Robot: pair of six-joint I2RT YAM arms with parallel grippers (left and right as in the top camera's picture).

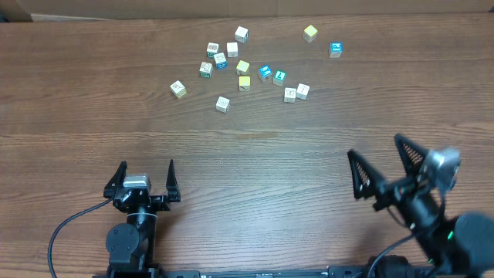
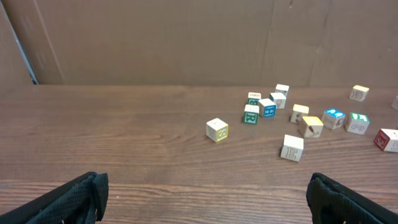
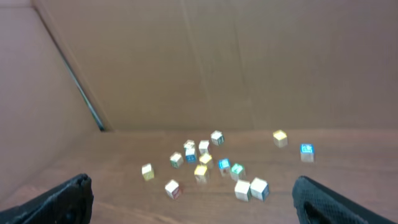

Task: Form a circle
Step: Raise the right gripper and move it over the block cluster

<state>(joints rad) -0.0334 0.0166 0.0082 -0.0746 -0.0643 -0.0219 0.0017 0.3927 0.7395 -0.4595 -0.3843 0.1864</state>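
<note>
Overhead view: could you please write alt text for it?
Small printed cubes lie scattered, forming no circle, on the far half of a wooden table. Nearer, the left arm waits and the right arm moves, both with jaws open and empty.

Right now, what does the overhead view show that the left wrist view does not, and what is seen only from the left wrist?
Only the overhead view shows the right gripper, which is open and holds nothing, and the layout of everything from above. Only the left wrist view shows the tall cardboard wall behind the table, and the printed side faces of the cubes. Both show the left gripper, open and empty, and the cubes scattered, not yet in a circle, with one lone cube apart on the left.
</note>
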